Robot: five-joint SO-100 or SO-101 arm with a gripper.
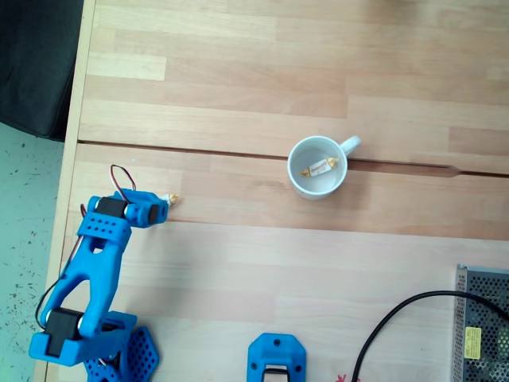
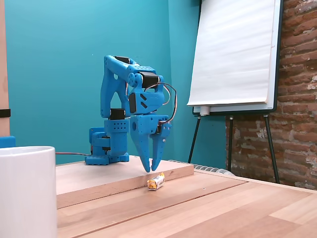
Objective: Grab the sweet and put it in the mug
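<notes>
A blue 3D-printed arm points its gripper (image 2: 149, 170) straight down over a wrapped sweet (image 2: 156, 182) on the pale wooden table (image 1: 262, 263), its tapered fingers a little apart with nothing between them and the tips just above the candy. From above, the sweet (image 1: 172, 198) peeks out from under the gripper's end (only a twisted yellow tip shows). Well to the right in that fixed view, a glossy white ceramic mug (image 1: 297, 178), round with a short handle, holds a second look-alike sweet (image 1: 320, 168). A black cable (image 1: 398, 314) curls toward a perforated metal box (image 1: 481, 326); in the low fixed view a flipchart (image 2: 235, 54) stands before a brick wall (image 2: 299, 94).
</notes>
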